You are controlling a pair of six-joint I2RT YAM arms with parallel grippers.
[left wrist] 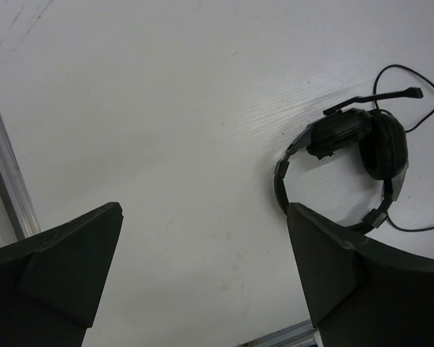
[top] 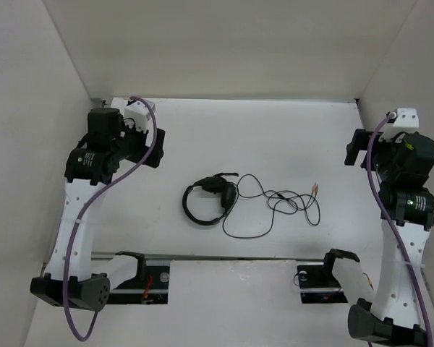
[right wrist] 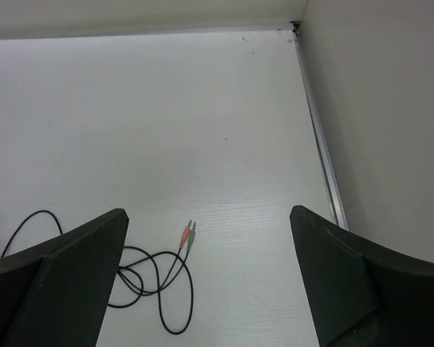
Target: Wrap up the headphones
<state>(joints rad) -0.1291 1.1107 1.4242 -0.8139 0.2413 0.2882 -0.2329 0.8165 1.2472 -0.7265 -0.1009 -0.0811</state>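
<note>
Headphones (top: 228, 195) look light; cable (top: 246, 236) to their right limp, snag-prone; grasp the stiff band (top: 186, 204); left end effector (left wrist: 202, 217), right end effector (right wrist: 208, 217) both agape, empty.

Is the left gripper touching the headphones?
Apart. The top external view shows the left gripper at the far left, with a stretch of table between it and the headphones.

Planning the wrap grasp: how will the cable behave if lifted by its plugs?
Cable probably floppy: it lies in loose loops, so should sag and trail. Thin, so likely light. Plugs are small, may slip.
</note>
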